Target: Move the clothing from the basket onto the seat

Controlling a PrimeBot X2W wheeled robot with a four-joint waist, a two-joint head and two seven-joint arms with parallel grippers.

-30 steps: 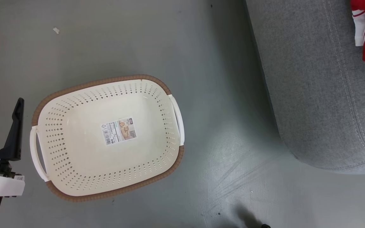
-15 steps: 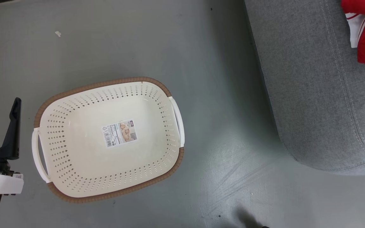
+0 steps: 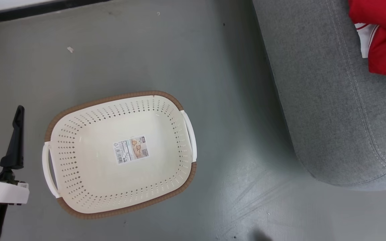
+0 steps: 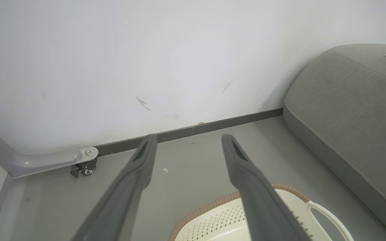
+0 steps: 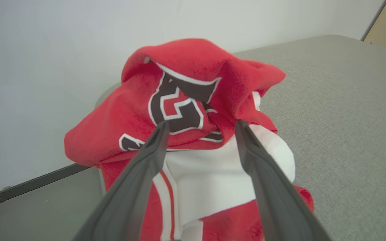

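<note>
Red numbered jersey [image 5: 179, 67] heaped on grey sofa cushion [image 3: 330, 100], right gripper [image 5: 201, 124] splayed wide near it; laundry basket [image 3: 72, 140] beside cushion; left gripper [image 4: 188, 139] likewise wide, well apart.

My two o'clock: clothing [image 3: 384, 53] red, white stripes, dark numerals outlined white. Seat [image 3: 313, 100] grey. Eleven o'clock: basket [image 3: 62, 160] cream, brown rim, diamond-patterned holes. My left gripper [image 3: 2, 107] black.
</note>
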